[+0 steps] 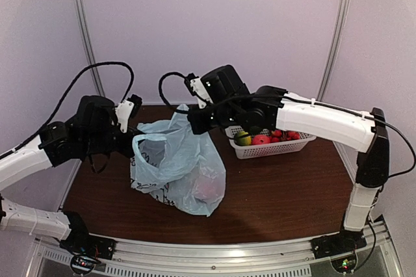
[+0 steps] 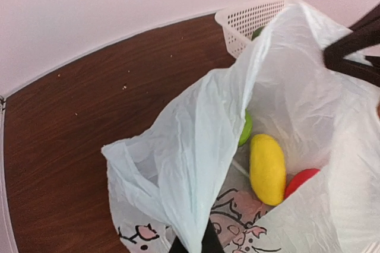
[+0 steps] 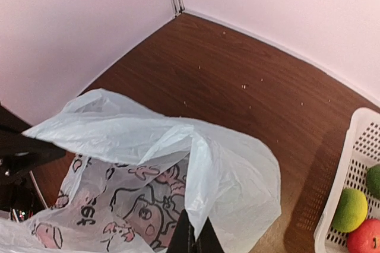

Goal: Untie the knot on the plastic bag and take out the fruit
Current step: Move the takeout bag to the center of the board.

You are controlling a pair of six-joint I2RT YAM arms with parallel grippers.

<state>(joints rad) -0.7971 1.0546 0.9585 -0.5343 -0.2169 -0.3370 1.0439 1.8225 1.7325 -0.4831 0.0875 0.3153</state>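
The left gripper [image 1: 135, 149] and right gripper [image 1: 193, 119] are clenched on the plastic bag [image 1: 182, 163], at its left and far rim. We find the fruit [image 2: 267, 168] below, between them.

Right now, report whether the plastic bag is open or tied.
Open. The left gripper and right gripper spread the plastic bag mouth; yellow fruit, red fruit and green fruit show inside.
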